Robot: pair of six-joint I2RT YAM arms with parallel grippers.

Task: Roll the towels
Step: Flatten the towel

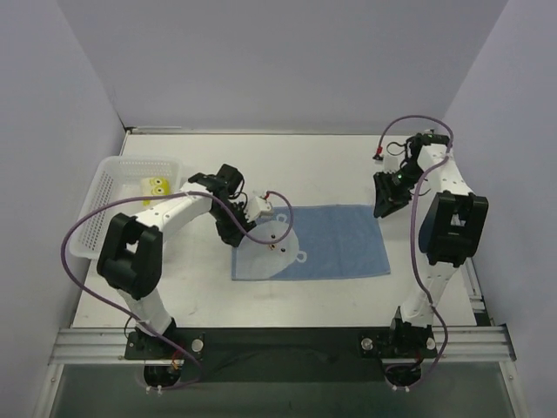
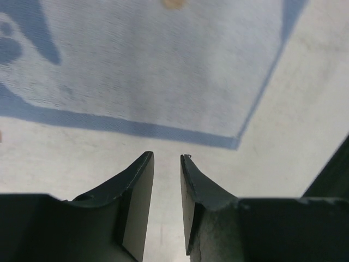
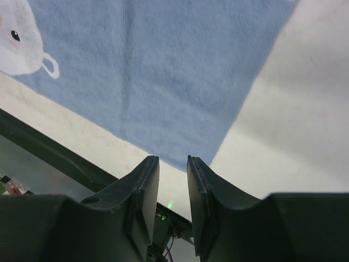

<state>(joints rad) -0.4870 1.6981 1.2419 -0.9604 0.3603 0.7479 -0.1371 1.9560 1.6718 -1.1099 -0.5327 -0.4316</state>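
White table [image 1: 348,165] carries it all. Mid-table lies the light blue towel [image 1: 339,244], flat, unrolled. White mesh basket [image 1: 96,205] sits at table's far L edge. Big white animal print [image 1: 265,252] covers the blue towel's L part. Cream-white towel [image 1: 157,185] w/ yellow prints lies inside the basket. L gripper [image 2: 167,157] hangs over bare table just off a corner at the blue towel's L end, jaws narrow, nothing between. R gripper [image 3: 173,159] hangs above the towel's far R corner, jaws narrow too, gripping nothing.
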